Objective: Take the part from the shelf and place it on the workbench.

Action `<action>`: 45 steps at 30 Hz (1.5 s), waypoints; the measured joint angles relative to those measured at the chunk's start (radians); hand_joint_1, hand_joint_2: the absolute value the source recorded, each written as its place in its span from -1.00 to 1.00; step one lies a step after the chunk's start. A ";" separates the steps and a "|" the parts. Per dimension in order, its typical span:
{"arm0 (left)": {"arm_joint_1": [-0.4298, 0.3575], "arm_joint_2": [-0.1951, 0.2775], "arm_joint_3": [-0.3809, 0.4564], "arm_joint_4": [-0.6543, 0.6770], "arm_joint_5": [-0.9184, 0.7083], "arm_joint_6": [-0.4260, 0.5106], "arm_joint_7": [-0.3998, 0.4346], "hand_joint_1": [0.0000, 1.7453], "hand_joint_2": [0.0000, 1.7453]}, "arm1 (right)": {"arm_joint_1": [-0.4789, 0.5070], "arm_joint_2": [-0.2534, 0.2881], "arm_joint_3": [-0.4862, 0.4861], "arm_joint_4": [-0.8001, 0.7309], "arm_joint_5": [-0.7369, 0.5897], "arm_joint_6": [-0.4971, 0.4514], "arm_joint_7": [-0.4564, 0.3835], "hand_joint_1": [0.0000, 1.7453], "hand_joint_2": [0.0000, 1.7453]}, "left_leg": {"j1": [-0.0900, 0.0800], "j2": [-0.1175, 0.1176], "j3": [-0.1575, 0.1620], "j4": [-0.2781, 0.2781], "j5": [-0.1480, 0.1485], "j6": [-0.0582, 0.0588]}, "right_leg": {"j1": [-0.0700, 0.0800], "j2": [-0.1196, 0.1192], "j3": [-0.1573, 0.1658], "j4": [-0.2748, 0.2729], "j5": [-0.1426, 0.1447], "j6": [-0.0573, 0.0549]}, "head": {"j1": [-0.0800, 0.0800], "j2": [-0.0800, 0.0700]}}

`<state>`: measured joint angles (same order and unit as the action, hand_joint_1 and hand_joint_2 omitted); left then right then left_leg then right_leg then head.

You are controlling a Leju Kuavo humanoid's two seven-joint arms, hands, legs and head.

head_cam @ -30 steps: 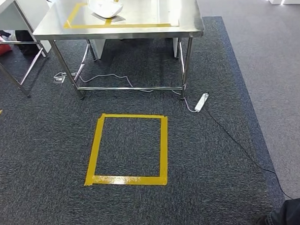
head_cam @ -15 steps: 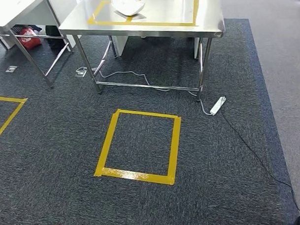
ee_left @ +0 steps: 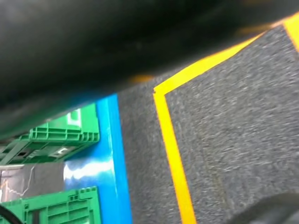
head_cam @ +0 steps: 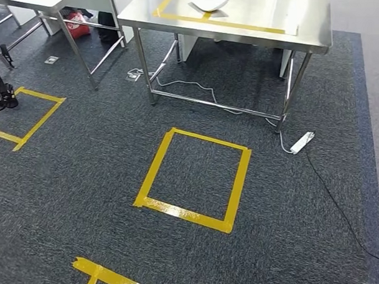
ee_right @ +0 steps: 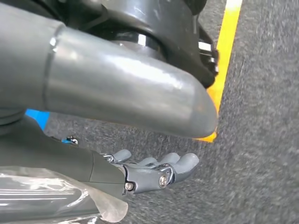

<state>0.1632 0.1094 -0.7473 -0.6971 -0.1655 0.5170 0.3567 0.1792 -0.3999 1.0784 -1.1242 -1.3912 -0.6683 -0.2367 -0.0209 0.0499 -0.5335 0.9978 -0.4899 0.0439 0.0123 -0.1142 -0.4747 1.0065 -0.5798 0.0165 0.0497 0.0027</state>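
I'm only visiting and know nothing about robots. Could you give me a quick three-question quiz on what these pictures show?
1. True or false: the white part lies on the steel workbench.
2. Where is the white power strip? A: on the workbench. B: on the carpet near the workbench. C: inside the taped square.
3. Fill in: the bag under the neighbouring table is ___.
Key: 1 true; 2 B; 3 red.
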 joint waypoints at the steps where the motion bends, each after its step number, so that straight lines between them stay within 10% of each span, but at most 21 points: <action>1: -0.002 0.000 -0.003 0.000 0.003 0.001 0.000 -1.00 -1.00 | -0.002 0.000 0.001 0.000 0.003 -0.001 0.002 -1.00 -1.00 | 0.005 -0.012 0.000 -0.007 0.006 0.002 | -0.004 0.039 -0.016 0.032 -0.022 0.005 | 0.002 0.000; 3: -0.009 0.000 -0.007 0.000 0.007 0.002 0.000 -1.00 -1.00 | -0.002 0.000 0.004 0.004 0.006 -0.001 0.004 -1.00 -1.00 | 0.008 -0.038 -0.007 -0.011 0.013 0.004 | -0.012 0.104 -0.077 0.153 -0.081 0.014 | 0.006 0.000; 6: -0.012 -0.001 -0.015 0.000 0.011 0.003 0.001 -1.00 -1.00 | -0.001 0.000 0.013 0.010 0.006 -0.002 0.006 -1.00 -1.00 | 0.009 -0.082 -0.014 -0.009 0.019 0.001 | -0.017 0.113 -0.136 0.259 -0.093 0.023 | 0.007 0.000; 9: -0.013 -0.001 -0.022 0.000 0.013 0.003 0.001 -1.00 -1.00 | -0.002 0.000 0.017 0.013 0.006 -0.002 0.006 -1.00 -1.00 | 0.010 -0.124 -0.015 -0.004 0.022 -0.008 | -0.026 0.159 -0.060 0.080 0.015 0.026 | 0.007 0.000; 12: -0.017 0.000 -0.026 0.000 0.014 0.003 0.001 -1.00 -1.00 | -0.003 0.000 0.021 0.016 0.007 -0.003 0.005 -1.00 -1.00 | 0.010 -0.162 -0.030 0.005 0.029 -0.025 | -0.032 0.216 -0.021 -0.010 0.031 0.018 | 0.006 0.000; 14: -0.016 0.000 -0.028 -0.001 0.021 0.004 0.001 -1.00 -1.00 | -0.003 0.000 0.023 0.018 0.008 -0.007 0.005 -1.00 -1.00 | 0.013 -0.178 -0.040 0.008 0.033 -0.037 | -0.031 0.190 -0.015 -0.013 0.036 0.005 | 0.006 0.000; 18: -0.019 -0.001 -0.030 -0.001 0.052 0.011 -0.007 -1.00 -1.00 | -0.003 0.000 0.023 0.021 0.010 -0.018 0.003 -1.00 -1.00 | 0.014 -0.080 -0.115 0.164 -0.058 -0.056 | -0.032 0.125 -0.014 -0.017 0.043 -0.018 | -0.007 0.000; 21: -0.022 -0.002 -0.030 -0.001 0.081 0.022 -0.021 -1.00 -1.00 | -0.002 0.000 0.024 0.026 0.009 -0.026 0.002 -1.00 -1.00 | 0.023 -0.061 -0.170 0.295 -0.101 -0.064 | -0.030 0.074 -0.023 -0.017 0.039 -0.019 | -0.008 0.000; 25: -0.019 -0.002 -0.029 -0.001 0.110 0.026 -0.034 -1.00 -1.00 | -0.006 0.000 0.024 0.029 0.013 -0.029 0.002 -1.00 -1.00 | 0.022 -0.013 -0.041 0.071 -0.010 -0.057 | -0.028 0.024 -0.014 -0.016 0.028 -0.006 | -0.007 0.000; 28: -0.019 -0.003 -0.029 0.000 0.137 0.033 -0.045 -1.00 -1.00 | -0.010 0.000 0.022 0.035 0.033 -0.029 0.005 -1.00 -1.00 | 0.013 -0.009 -0.014 0.013 0.000 -0.044 | -0.023 -0.004 -0.002 -0.018 0.023 0.012 | -0.005 0.000; 31: -0.015 -0.004 -0.029 0.000 0.151 0.039 -0.048 -1.00 -1.00 | -0.018 0.001 0.019 0.040 0.045 -0.029 0.009 -1.00 -1.00 | 0.018 -0.034 -0.013 0.001 0.008 -0.025 | -0.029 0.039 -0.005 0.005 -0.002 0.026 | -0.003 0.000; 33: -0.017 -0.005 -0.029 0.000 0.158 0.040 -0.049 -1.00 -1.00 | -0.017 0.001 0.017 0.043 0.049 -0.029 0.010 -1.00 -1.00 | 0.018 -0.052 -0.013 -0.003 0.011 -0.017 | -0.032 0.094 -0.061 0.115 -0.059 0.029 | 0.001 0.000; 36: -0.016 -0.006 -0.028 0.000 0.179 0.042 -0.050 -1.00 -1.00 | -0.010 0.001 0.015 0.046 0.059 -0.030 0.014 -1.00 -1.00 | 0.013 -0.088 -0.012 -0.002 0.010 -0.013 | -0.030 0.112 -0.154 0.276 -0.097 0.029 | 0.002 0.000; 40: -0.013 -0.008 -0.023 -0.001 0.207 0.054 -0.055 -1.00 -1.00 | -0.002 0.001 0.005 0.049 0.077 -0.030 0.020 -1.00 -1.00 | 0.010 -0.145 -0.005 0.000 0.009 -0.015 | -0.031 0.176 -0.084 0.068 0.046 0.013 | 0.001 0.000; 42: -0.013 -0.009 -0.020 -0.002 0.211 0.058 -0.056 -1.00 -1.00 | -0.002 0.001 0.000 0.051 0.080 -0.030 0.022 -1.00 -1.00 | 0.014 -0.170 -0.013 0.003 0.010 -0.024 | -0.031 0.218 -0.052 -0.001 0.060 0.006 | 0.001 0.000; 45: -0.007 -0.009 -0.016 -0.003 0.226 0.060 -0.064 -1.00 -1.00 | -0.001 0.005 -0.013 0.054 0.095 -0.031 0.031 -1.00 -1.00 | 0.020 -0.201 -0.026 0.006 0.013 -0.044 | -0.029 0.189 -0.035 -0.019 0.061 -0.004 | 0.001 0.000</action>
<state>0.1566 0.1001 -0.7630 -0.7005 0.0609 0.5766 0.2924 0.1777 -0.3951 1.0654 -1.0706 -1.2963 -0.6989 -0.2052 -0.0007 -0.1506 -0.5592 1.0034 -0.4768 -0.0001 -0.0164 0.0747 -0.5094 0.9873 -0.5193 0.0120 0.0504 0.0027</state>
